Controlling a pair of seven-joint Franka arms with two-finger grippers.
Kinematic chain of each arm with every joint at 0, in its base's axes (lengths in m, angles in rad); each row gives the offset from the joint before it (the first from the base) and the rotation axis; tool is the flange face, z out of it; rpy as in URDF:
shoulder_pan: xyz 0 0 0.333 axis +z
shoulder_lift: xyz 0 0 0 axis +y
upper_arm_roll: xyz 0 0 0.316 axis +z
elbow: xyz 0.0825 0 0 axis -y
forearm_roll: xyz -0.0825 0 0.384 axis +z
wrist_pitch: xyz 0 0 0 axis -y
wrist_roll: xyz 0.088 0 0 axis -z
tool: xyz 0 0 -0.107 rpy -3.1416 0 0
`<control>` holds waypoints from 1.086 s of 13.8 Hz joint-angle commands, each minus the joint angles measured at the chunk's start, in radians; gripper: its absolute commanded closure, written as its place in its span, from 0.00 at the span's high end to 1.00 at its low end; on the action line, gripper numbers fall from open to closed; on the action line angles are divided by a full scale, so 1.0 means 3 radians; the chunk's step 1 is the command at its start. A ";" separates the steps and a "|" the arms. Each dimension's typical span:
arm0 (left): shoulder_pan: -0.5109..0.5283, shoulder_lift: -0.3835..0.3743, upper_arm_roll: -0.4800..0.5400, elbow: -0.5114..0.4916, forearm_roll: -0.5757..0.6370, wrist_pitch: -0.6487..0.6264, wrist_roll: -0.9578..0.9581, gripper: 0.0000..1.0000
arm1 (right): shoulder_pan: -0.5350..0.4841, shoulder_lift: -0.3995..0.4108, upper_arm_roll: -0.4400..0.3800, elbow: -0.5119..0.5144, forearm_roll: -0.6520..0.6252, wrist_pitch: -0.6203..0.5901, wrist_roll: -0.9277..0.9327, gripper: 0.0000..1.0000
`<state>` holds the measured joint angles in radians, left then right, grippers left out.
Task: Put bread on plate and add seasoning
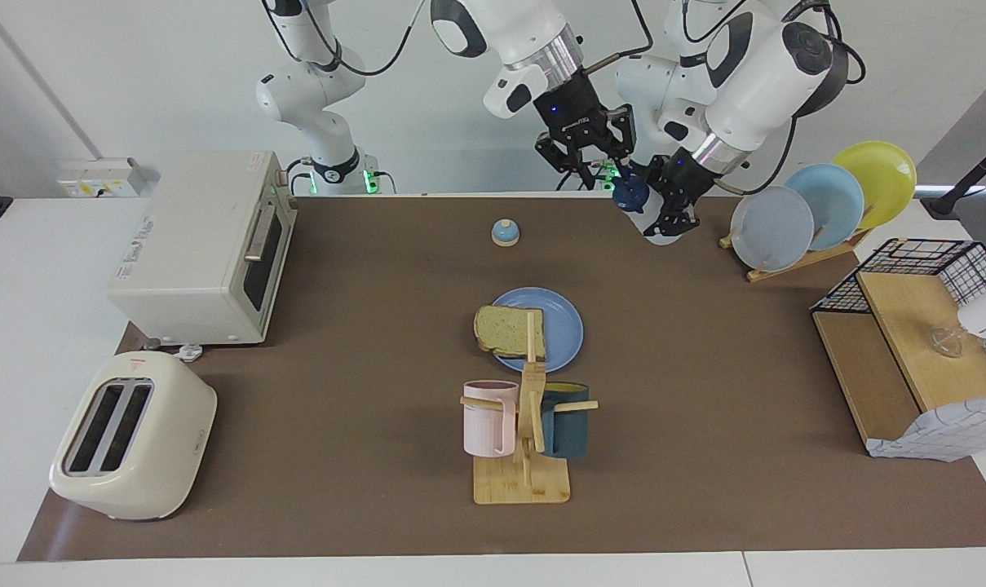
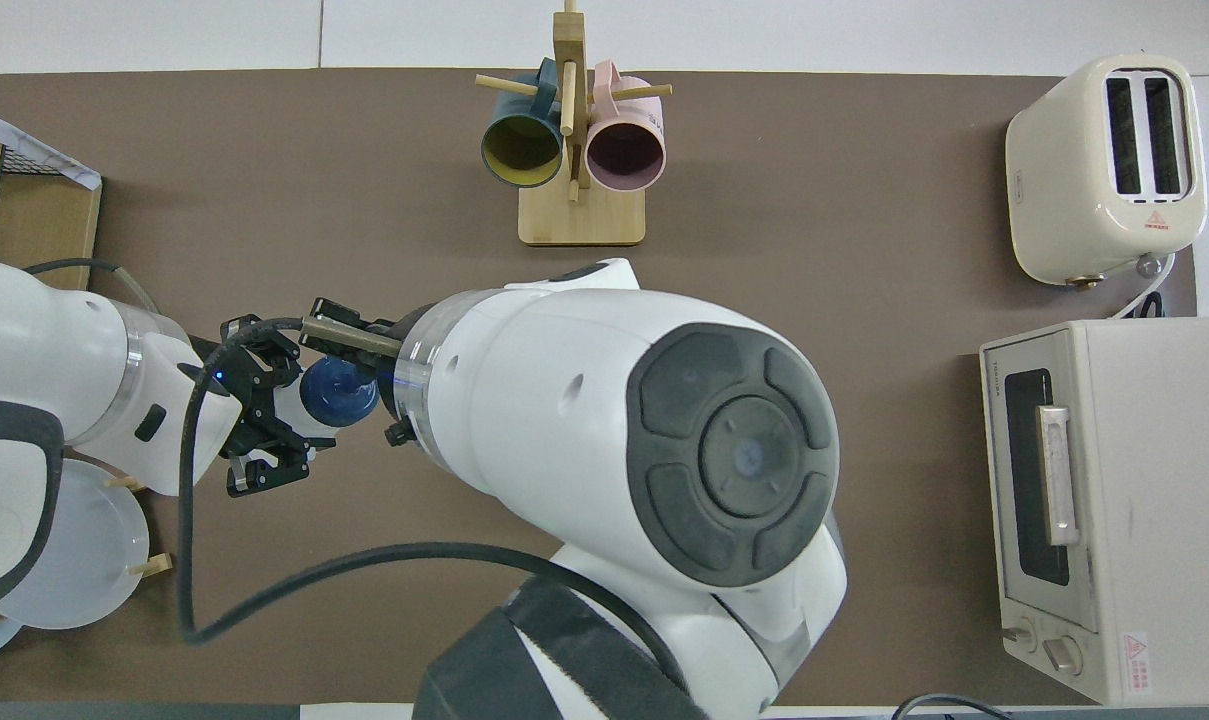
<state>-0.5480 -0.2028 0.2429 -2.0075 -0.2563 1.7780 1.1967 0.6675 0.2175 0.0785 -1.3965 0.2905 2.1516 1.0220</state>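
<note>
The bread (image 1: 505, 330) lies on the blue plate (image 1: 559, 326) in the middle of the table, overhanging the rim toward the right arm's end. Both are hidden under the right arm in the overhead view. My left gripper (image 1: 670, 218) is up in the air over the table, toward the left arm's end. It is shut on the white body of the seasoning bottle (image 1: 630, 194), which is tilted with its navy cap toward my right gripper (image 1: 594, 167). My right gripper is open, its fingers right at the cap (image 2: 339, 392). My left gripper also shows in the overhead view (image 2: 266, 420).
A blue-domed bell (image 1: 505, 232) sits nearer the robots than the plate. A mug stand (image 1: 521, 481) with two mugs is farther out. An oven (image 1: 207, 244) and toaster (image 1: 134, 448) stand at the right arm's end; a plate rack (image 1: 819, 212) and wire shelf (image 1: 908, 342) at the left arm's end.
</note>
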 commanded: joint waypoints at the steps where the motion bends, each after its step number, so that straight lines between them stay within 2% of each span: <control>1: -0.0024 -0.0117 0.0013 -0.0119 -0.0092 0.0092 -0.0036 0.00 | -0.0011 -0.0101 0.0015 -0.0141 -0.0048 0.0012 0.0035 0.52; 10: -0.0014 -0.0117 0.0013 -0.0119 -0.0097 0.0092 -0.0041 0.00 | 0.0035 -0.0116 0.0015 -0.0172 -0.0068 0.0022 0.0024 0.32; 13: -0.0014 -0.0117 0.0013 -0.0119 -0.0102 0.0092 -0.0062 0.00 | 0.0030 -0.0111 0.0015 -0.0167 -0.0068 0.0022 0.0019 0.19; 15: -0.0009 -0.0117 0.0013 -0.0119 -0.0127 0.0092 -0.0062 0.00 | 0.0035 -0.0111 0.0015 -0.0167 -0.0068 0.0022 0.0024 0.18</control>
<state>-0.5477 -0.2035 0.2429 -2.0100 -0.2725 1.7807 1.1916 0.6819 0.2069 0.0787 -1.4167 0.2873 2.1539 1.0220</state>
